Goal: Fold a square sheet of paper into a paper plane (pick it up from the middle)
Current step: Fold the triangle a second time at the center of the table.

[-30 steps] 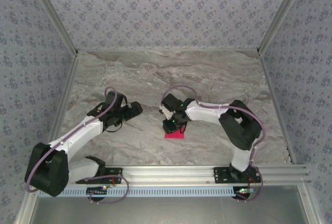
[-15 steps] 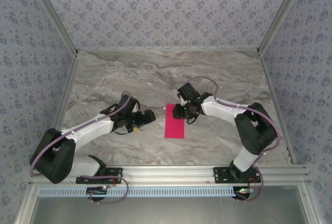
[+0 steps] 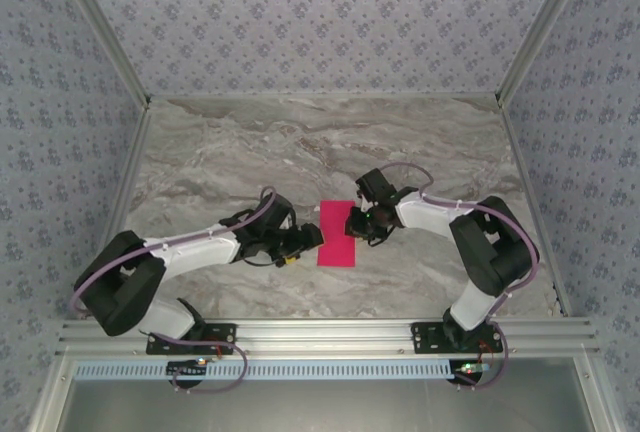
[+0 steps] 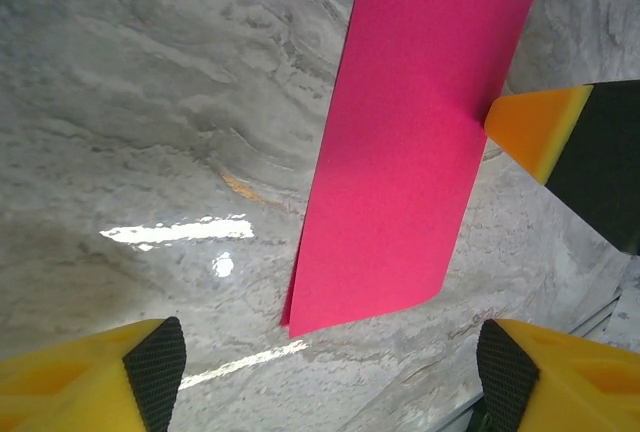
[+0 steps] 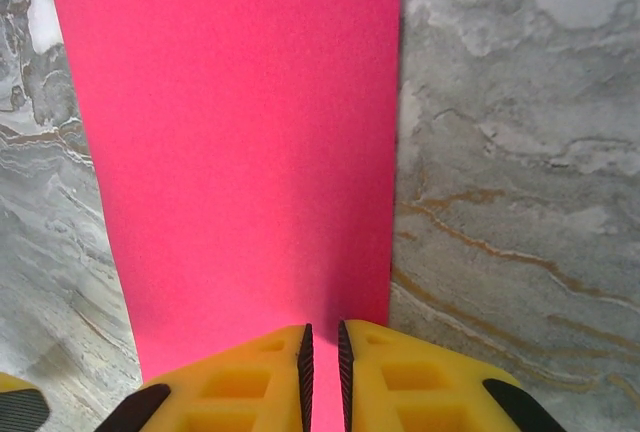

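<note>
One fold in: your right hand [image 5: 322, 337], narrow, is pressing the square sheet of paper [image 3: 338, 234], left hand [image 3: 314, 240] wide. You're probably needing corner folds next.

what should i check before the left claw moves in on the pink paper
1. The pink paper lies flat on the table, folded into a narrow rectangle: ok.
2. The left claw is open wide: ok.
3. The paper's near end sits ahead, between the left fingers: ok.
4. The right claw is at the paper's edge across from the left claw, jaws nearly together: ok.
5. The right claw is actually pinning the paper: cannot tell.
6. The claws are apart from each other: ok.
</note>
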You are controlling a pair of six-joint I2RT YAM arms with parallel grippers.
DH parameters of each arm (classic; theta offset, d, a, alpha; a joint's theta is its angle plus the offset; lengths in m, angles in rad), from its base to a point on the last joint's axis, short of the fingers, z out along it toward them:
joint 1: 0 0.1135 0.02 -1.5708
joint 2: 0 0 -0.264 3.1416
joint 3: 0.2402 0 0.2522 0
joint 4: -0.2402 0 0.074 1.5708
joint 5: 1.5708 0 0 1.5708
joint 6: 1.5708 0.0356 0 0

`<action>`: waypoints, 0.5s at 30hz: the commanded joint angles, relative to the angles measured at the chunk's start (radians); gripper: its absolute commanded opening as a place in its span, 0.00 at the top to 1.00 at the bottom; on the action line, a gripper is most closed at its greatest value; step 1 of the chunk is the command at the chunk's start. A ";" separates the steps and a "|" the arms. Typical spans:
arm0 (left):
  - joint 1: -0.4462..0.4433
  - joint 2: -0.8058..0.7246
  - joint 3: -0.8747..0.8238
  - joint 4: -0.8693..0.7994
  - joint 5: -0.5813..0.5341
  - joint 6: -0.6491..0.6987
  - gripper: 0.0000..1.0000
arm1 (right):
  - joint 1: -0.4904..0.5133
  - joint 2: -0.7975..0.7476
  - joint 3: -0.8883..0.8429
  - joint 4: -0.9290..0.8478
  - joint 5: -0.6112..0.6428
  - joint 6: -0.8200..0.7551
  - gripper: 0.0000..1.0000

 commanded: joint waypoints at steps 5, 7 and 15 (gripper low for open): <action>-0.039 0.063 0.022 0.066 0.041 -0.066 0.27 | -0.028 0.022 -0.052 0.033 -0.038 0.031 0.82; -0.045 0.074 0.022 0.070 0.041 -0.074 0.28 | -0.037 0.021 -0.069 0.053 -0.051 0.039 0.82; -0.057 0.098 0.031 0.099 0.061 -0.084 0.29 | -0.079 0.015 -0.134 0.152 -0.131 0.086 0.80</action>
